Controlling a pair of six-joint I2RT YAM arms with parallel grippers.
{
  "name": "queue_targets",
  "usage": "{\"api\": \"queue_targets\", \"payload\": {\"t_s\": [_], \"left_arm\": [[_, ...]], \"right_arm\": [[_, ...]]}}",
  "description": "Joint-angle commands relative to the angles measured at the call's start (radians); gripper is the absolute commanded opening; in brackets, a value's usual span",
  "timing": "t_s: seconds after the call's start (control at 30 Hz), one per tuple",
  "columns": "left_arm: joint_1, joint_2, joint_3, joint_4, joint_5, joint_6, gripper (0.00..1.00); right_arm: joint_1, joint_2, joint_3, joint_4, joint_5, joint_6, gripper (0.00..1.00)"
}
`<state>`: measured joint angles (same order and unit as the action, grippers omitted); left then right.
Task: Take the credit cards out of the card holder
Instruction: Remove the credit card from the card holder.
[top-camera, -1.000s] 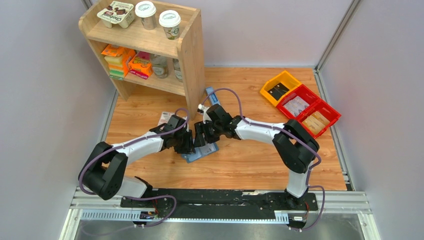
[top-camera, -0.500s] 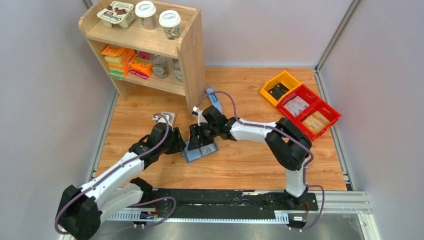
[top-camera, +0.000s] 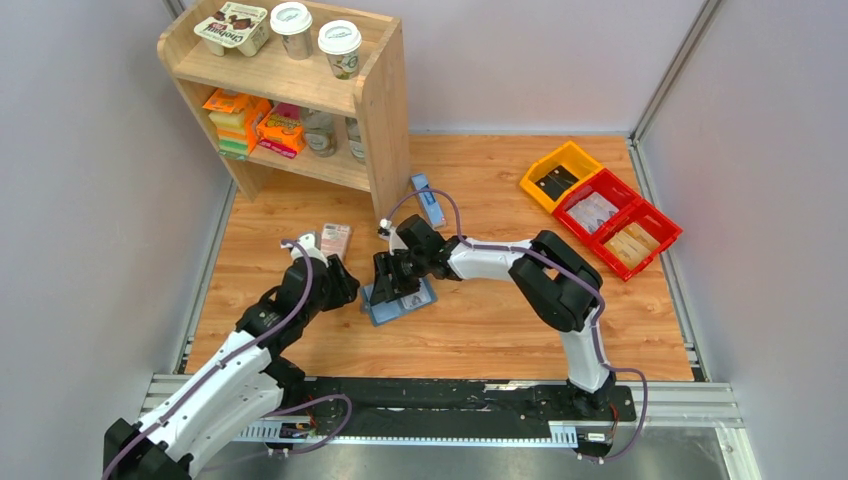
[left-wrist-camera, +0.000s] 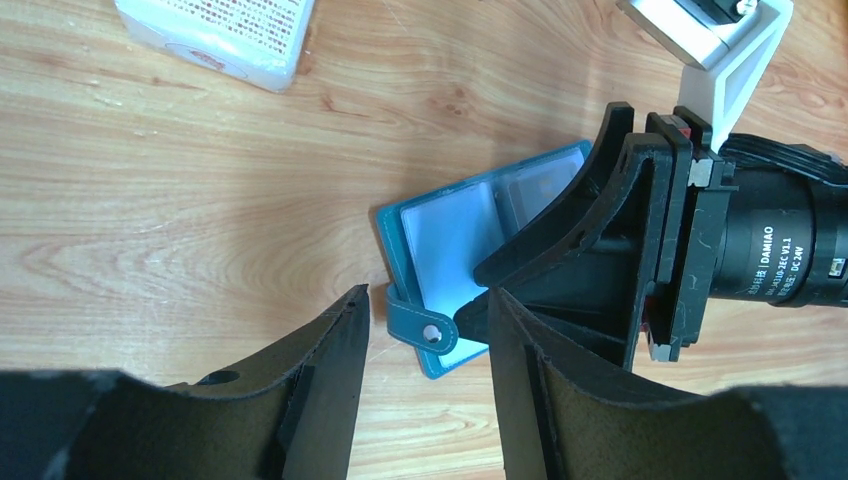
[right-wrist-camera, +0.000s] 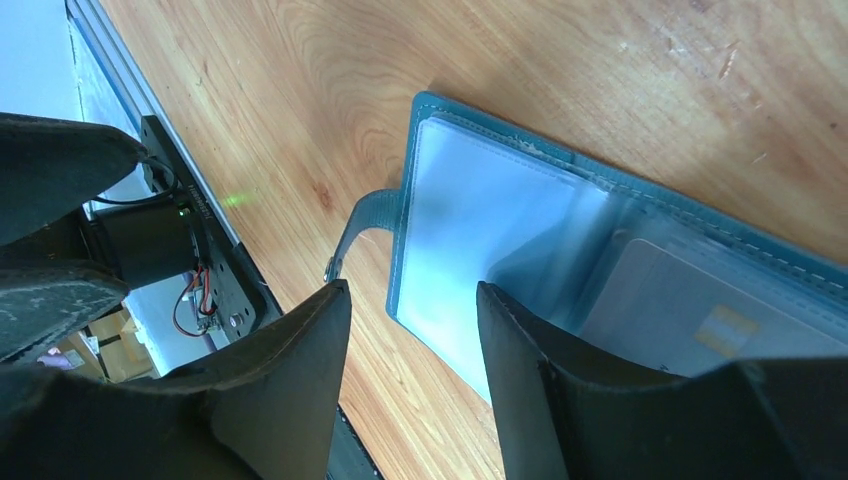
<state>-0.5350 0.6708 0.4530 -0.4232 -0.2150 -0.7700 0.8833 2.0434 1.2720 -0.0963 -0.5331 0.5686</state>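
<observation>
1. Seen from above, the right pincer (top-camera: 388, 287) covers much of the card holder (top-camera: 406, 308); only its lower strip and right end show.
2. In the left wrist view, the holder's right half is hidden behind that pincer's black fingers.
3. In the right wrist view, the holder runs off the right edge. The card (right-wrist-camera: 690, 310) under its clear pocket is blurred and its print cannot be read.
4. A white pack (left-wrist-camera: 215, 35) is cut off by the top edge at the upper left of the left wrist view.
5. The left arm (top-camera: 230, 370) runs out of the overhead view's lower left corner.
</observation>
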Motion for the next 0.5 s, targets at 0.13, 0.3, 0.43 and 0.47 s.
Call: {"api": "queue_targets", "payload": {"t_s": [0.13,0.3,0.43,0.47], "left_arm": [[0.003,0.045,0.039,0.087,0.075,-0.058,0.55],[0.004,0.09,0.038,0.201,0.141,-0.117,0.55],[0.003,0.153,0.033,0.274,0.184,-0.166,0.56],[0.003,0.162,0.027,0.291,0.204,-0.19,0.57]], "right_arm": [[0.006,-0.101,0.038,-0.057,0.134,-0.071,0.57],[-0.009,-0.207,0.003,-0.082,0.281,-0.118,0.59],[-0.053,-0.252,-0.063,-0.08,0.32,-0.121,0.56],[-0.064,-0.256,-0.075,-0.079,0.317,-0.121,0.55]]}}
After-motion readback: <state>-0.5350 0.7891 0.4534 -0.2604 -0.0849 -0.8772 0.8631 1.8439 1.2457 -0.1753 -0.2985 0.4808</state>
